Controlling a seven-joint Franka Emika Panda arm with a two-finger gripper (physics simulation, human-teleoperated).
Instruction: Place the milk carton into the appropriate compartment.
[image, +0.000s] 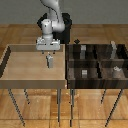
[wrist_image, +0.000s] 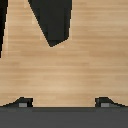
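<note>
The milk carton (image: 49, 61), a small grey-white carton, stands upright on the light wooden tray (image: 20, 65) on the exterior view's left. My gripper (image: 48, 49) hangs higher than it and behind it, apart from it as far as I can tell. In the wrist view my gripper (wrist_image: 64, 103) is open: the two fingertips (wrist_image: 22, 102) stand wide apart with only bare wood between them. The carton shows in the wrist view as the dark tapering shape at the top.
A dark bin with several compartments (image: 97, 62) stands on the exterior view's right. It holds a small grey cube (image: 84, 73), a taller pale grey box (image: 114, 49) and another small item (image: 116, 70). The tray has raised rims.
</note>
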